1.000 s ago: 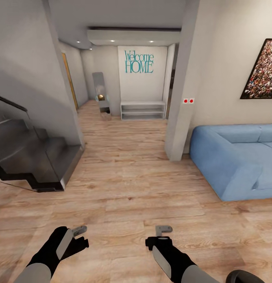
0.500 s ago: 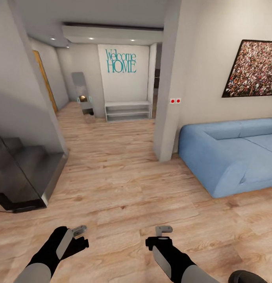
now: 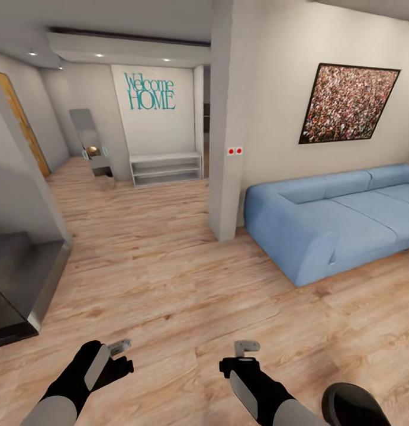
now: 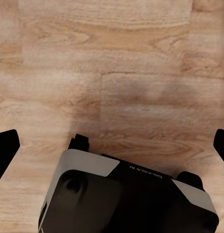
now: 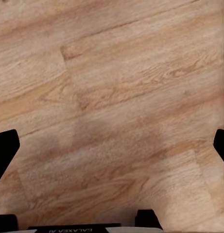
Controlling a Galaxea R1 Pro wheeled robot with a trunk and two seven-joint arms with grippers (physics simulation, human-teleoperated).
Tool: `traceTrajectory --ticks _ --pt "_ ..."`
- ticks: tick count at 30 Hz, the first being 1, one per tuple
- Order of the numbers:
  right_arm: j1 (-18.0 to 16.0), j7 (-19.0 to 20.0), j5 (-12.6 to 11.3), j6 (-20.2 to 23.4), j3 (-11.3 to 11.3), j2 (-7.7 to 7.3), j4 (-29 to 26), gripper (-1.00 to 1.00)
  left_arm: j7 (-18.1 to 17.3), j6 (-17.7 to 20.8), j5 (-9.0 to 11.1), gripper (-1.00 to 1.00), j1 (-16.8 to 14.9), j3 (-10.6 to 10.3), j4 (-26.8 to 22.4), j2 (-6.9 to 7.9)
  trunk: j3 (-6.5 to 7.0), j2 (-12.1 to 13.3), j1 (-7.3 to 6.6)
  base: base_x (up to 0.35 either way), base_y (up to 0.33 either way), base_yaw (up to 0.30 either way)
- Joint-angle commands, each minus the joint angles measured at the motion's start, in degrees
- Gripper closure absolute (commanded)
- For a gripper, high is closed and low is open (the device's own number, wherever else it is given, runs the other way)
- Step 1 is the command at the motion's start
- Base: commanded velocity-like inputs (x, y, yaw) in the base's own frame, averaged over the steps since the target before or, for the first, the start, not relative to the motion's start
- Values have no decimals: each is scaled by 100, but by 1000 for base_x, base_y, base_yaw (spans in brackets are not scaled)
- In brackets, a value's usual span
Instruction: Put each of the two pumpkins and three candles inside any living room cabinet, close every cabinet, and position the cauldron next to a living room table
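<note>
A: Head view, living room. Landmark is the square pillar [image 3: 225, 118] with two red switches [image 3: 234, 151] on its face. What sits around it?

B: Blue corner sofa [image 3: 334, 219] just beside the pillar, against the beige wall. Framed speckled picture [image 3: 348, 104] on that wall above the sofa. Beyond the pillar, down the hallway: a low white open shelf unit [image 3: 166, 168] under teal "Welcome HOME" lettering [image 3: 150, 92], and a tall mirror [image 3: 90, 139] leaning next to the shelf unit. Dark staircase base [image 3: 21, 284] well apart from the pillar, across the plank floor [image 3: 168, 278].

A: Task items?

B: Of the task's things only the cauldron and the living room itself are on camera: plank floor, sofa, beige wall.

A: End effectors?

B: Left end effector [image 3: 120, 350] and right end effector [image 3: 245, 350] both hang low over the floor, nearer the camera than the pillar. Left wrist view: fingertips [image 4: 6, 148] at opposite frame edges, spread wide, nothing between but floor and the robot's base [image 4: 126, 199]. Right wrist view: fingertips [image 5: 6, 148] likewise spread, bare planks between.
</note>
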Motion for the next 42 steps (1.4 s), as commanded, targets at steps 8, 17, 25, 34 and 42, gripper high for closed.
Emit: traceTrajectory --ticks 8,17,25,34,42 --pt "0 8 -138 -6 -35 0 6 -100 0 0 1 -100 0 3 0 0 0 0 0 -26 135 -292" --pt "0 9 -175 -7 -37 0 28 -100 0 0 1 -100 0 1 0 0 0 0 0 -54 183 -292" --pt "0 9 -181 -84 -37 0 35 -100 0 -6 1 -100 3 0 -16 0 0 0 0 -2 175 -292" --pt "0 9 -184 -121 -39 0 89 -100 0 -9 1 -100 2 0 -18 0 0 0 0 0 13 -292" --pt "0 7 -185 -122 -45 0 90 -100 0 -9 1 -100 0 0 -18 0 0 0 0 0 0 -292"
